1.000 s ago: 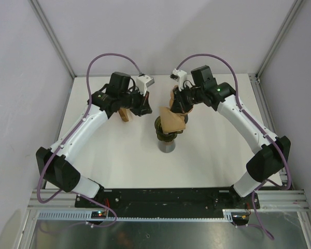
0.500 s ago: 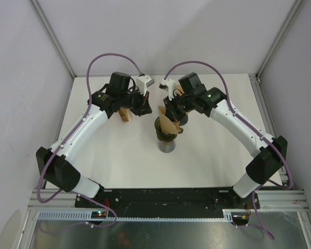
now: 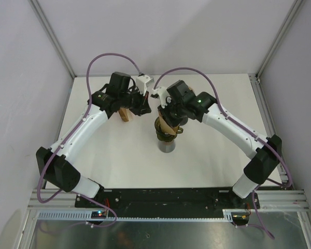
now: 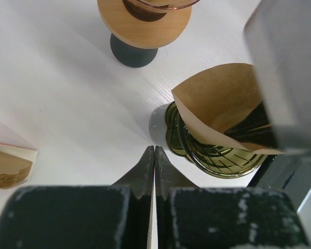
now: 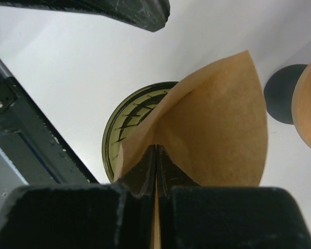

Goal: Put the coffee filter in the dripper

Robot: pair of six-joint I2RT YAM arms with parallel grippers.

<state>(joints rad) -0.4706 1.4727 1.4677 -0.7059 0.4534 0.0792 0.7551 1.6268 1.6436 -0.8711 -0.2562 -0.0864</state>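
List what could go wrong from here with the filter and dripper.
1. The right claw pinches the coffee filter at its edge, and the filter leans over one side of the dripper. Released so, it may sit crooked or tip out.
2. The dripper perches on a narrow grey base; pushing down could topple it.
3. The left claw sits shut close by, so the arms may bump.

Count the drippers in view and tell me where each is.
2. The green glass dripper stands mid-table beneath the filter; a wood-collared dripper stands just beyond it. The arms may hide others.
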